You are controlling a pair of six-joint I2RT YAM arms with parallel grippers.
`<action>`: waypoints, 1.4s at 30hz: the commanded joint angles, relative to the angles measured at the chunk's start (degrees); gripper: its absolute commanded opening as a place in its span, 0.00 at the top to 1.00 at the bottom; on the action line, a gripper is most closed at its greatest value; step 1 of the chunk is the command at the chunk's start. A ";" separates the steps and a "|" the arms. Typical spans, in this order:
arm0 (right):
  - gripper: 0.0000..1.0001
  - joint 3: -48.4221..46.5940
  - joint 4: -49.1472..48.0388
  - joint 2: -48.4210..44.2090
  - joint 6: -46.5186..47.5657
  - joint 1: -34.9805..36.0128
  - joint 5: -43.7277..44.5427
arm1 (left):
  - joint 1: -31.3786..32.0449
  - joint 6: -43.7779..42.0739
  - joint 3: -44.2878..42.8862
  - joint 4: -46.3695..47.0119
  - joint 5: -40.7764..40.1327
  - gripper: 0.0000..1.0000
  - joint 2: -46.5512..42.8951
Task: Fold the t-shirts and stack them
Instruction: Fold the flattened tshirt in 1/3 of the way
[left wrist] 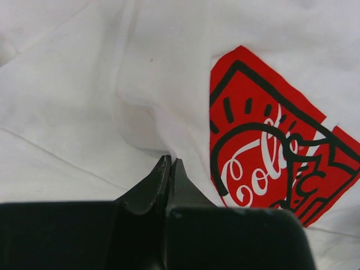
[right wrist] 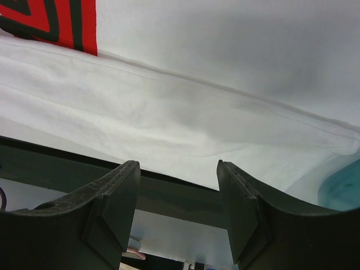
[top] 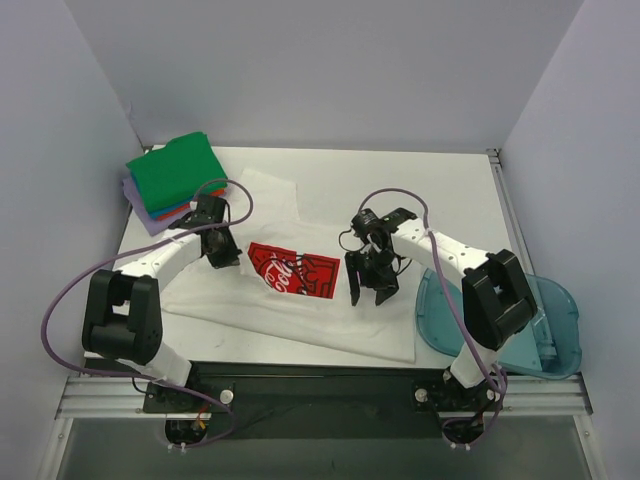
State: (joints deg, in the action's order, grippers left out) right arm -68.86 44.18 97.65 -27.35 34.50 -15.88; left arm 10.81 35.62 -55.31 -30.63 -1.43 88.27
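one white t-shirt (top: pixel 340 320) lay spread on the desk (top: pixel 450 190). four folded t-shirts (top: pixel 175 172), green on top, were stacked at its far left corner. one blue bin (top: pixel 555 310) sat at the right edge, contents unclear. the left pincer (left wrist: pixel 170 163) pinched the white cloth; the right pincer (right wrist: pixel 179 185) gaped wide.

table (top: pixel 400 180): white shirt (top: pixel 330 325) spread centre, folded stack (top: pixel 175 172) far-left, bin (top: pixel 555 310) right edge
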 commanded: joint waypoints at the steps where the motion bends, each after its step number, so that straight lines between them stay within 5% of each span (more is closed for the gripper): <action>1: 0.42 1.01 3.28 -2.46 0.20 -0.75 0.23 | 1.93 0.77 -4.98 2.51 0.38 1.00 1.99; 21: 0.42 3.12 3.28 -2.81 -0.68 -2.60 0.06 | 8.44 0.51 -20.18 0.75 1.43 1.00 15.61; 42: 0.43 4.96 3.19 -3.08 -3.14 -2.60 0.41 | 12.39 -2.39 -25.64 0.49 5.91 1.00 21.77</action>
State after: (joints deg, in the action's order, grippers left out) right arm -64.69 44.36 96.95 -29.41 32.23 -15.88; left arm 22.52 34.41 -77.87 -31.16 2.96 109.62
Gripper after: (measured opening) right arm 0.576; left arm 0.030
